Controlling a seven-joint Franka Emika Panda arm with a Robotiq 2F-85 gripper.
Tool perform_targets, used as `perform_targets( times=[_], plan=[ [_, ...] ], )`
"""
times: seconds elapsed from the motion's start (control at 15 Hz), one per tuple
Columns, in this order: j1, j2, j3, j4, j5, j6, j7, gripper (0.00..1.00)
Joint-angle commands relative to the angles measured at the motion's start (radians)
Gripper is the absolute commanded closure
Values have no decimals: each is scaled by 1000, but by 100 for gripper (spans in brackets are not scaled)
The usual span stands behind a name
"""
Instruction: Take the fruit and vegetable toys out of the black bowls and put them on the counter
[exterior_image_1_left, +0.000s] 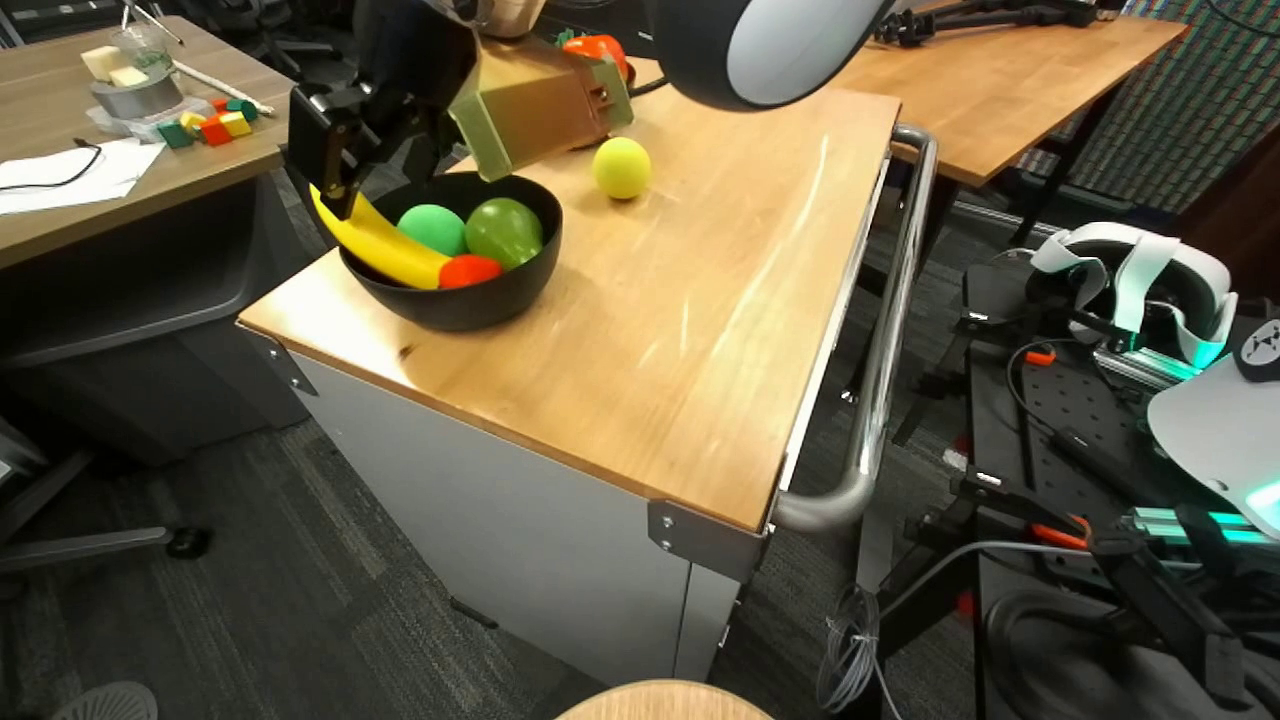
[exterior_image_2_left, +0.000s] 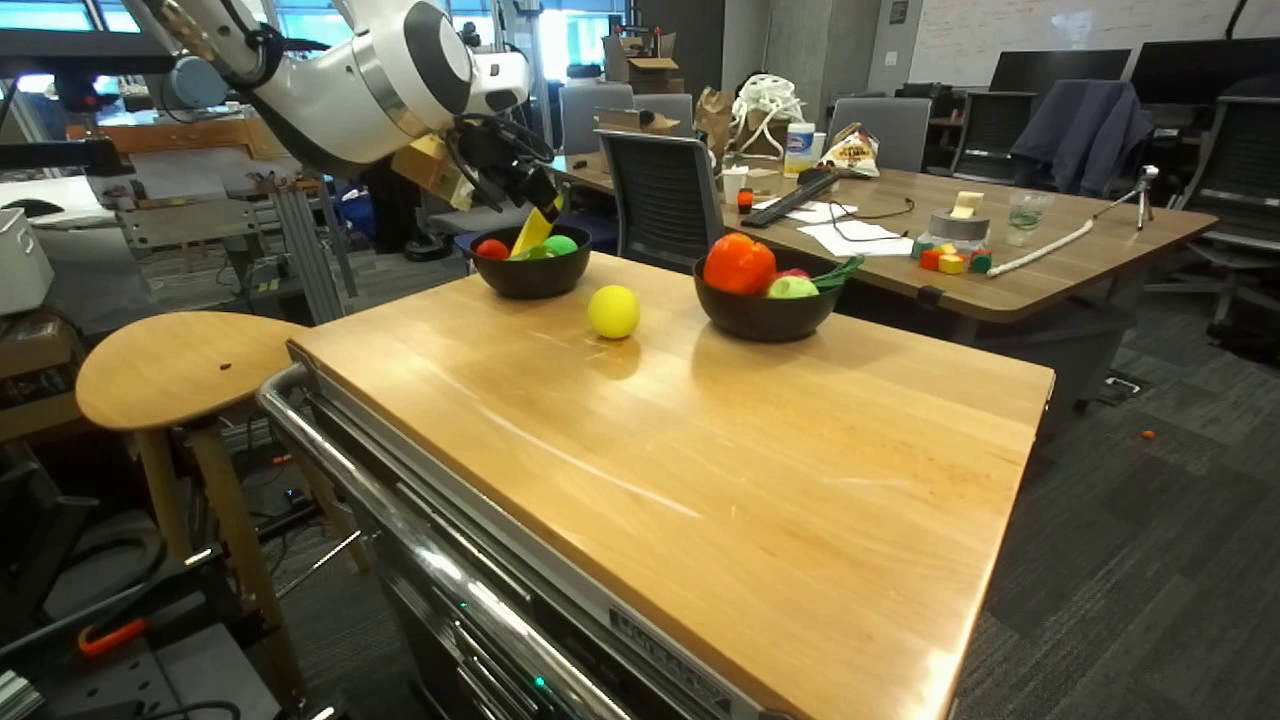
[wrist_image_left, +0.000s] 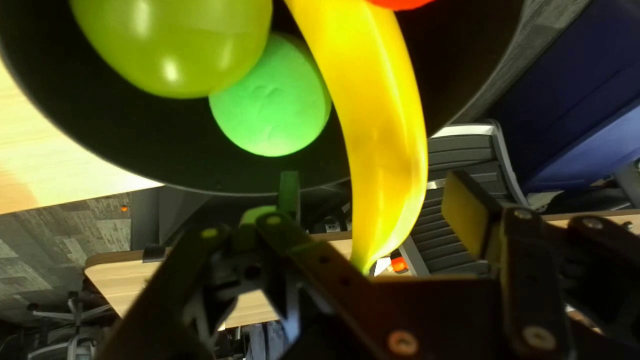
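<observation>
1. Right at the rim of the black bowl (exterior_image_1_left: 460, 314), the gripper (wrist_image_left: 375, 200) has its jaws spread, fingers either side of the banana (wrist_image_left: 382, 130), gaps showing both sides.
2. Inside that bowl: the banana, one end poking past the rim, plus a green ball (exterior_image_1_left: 430, 228), shiny green fruit toy (exterior_image_1_left: 505, 233) and a red toy (exterior_image_1_left: 469, 270).
3. Near the bowl, yellow ball (exterior_image_2_left: 613, 312) just sitting on the counter (exterior_image_2_left: 740, 430).
4. Farther from the bowl: second black bowl (exterior_image_2_left: 765, 324), orange-red toy (exterior_image_2_left: 738, 264) and pale green toy (exterior_image_2_left: 793, 287) in it.

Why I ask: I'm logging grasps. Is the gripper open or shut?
Open: in the wrist view, the gripper shows its pads apart, with a gap on either side of the toy banana.
</observation>
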Motion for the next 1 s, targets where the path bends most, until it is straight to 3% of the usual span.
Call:
perform_targets(
  times=[0.0,0.27,0.33,0.4,0.73,0.93],
  plan=[
    [39,35,-48,61,-45,16,34,50],
    [77,77,-100,117,-65,10,63,63],
    [86,85,-111,126,-66,10,69,61],
    [91,89,-114,131,-61,8,71,49],
    [121,115,-141,150,-59,8,82,9],
    [141,133,-167,161,-64,13,89,3]
  ],
)
